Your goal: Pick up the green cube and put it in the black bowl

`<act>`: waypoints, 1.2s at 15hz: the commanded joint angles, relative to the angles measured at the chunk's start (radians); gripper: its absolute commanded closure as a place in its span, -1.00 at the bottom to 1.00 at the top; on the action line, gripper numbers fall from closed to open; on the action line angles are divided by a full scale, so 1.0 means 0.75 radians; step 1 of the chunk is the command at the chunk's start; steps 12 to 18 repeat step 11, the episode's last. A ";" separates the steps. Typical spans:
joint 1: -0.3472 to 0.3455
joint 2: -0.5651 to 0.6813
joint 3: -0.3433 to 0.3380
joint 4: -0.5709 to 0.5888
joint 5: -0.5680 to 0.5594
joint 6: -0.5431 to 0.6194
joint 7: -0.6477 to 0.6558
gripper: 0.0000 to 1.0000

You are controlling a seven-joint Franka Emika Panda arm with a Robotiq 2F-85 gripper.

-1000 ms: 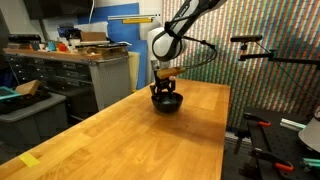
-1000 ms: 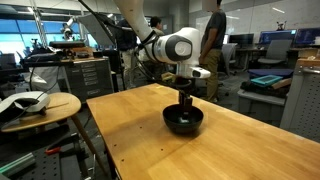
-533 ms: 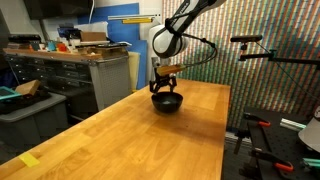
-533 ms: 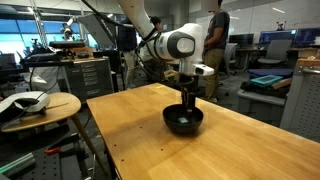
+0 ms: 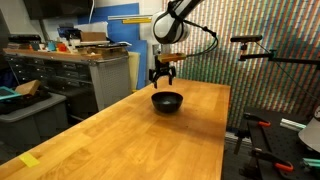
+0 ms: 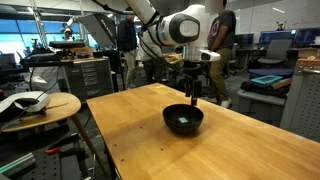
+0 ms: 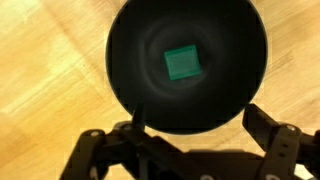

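The green cube (image 7: pixel 182 63) lies flat on the bottom of the black bowl (image 7: pixel 230 95), near its middle, in the wrist view. In both exterior views the bowl (image 5: pixel 167 102) (image 6: pixel 184 121) stands on the wooden table; a faint green spot (image 6: pixel 183 122) shows inside it. My gripper (image 5: pixel 162 76) (image 6: pixel 193 92) hangs straight above the bowl, clear of its rim. Its fingers (image 7: pixel 272 135) stand wide apart and hold nothing. In the wrist view my gripper (image 7: pixel 190 140) frames the bowl's near edge.
The wooden table (image 5: pixel 120 140) stretches toward the camera, with a yellow tape mark (image 5: pixel 30 160) near its front corner. A workbench with clutter (image 5: pixel 80 50) stands behind. A small round side table (image 6: pixel 40 105) with a white object stands beside the table.
The gripper opened and let go of the green cube, which now rests in the bowl. The arm then rose straight up out of the bowl.
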 commanded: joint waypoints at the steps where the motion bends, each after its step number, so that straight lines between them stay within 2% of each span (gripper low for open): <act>1: -0.033 -0.068 0.043 -0.007 0.023 -0.078 -0.151 -1.00; 4: -0.032 -0.095 0.065 -0.011 0.020 -0.107 -0.247 -1.00; 5: -0.040 -0.105 0.084 -0.006 0.034 -0.158 -0.300 -1.00; 6: -0.011 -0.055 0.048 0.003 -0.004 -0.086 -0.201 -1.00; 18: -0.014 -0.073 0.066 0.002 -0.004 -0.130 -0.255 -1.00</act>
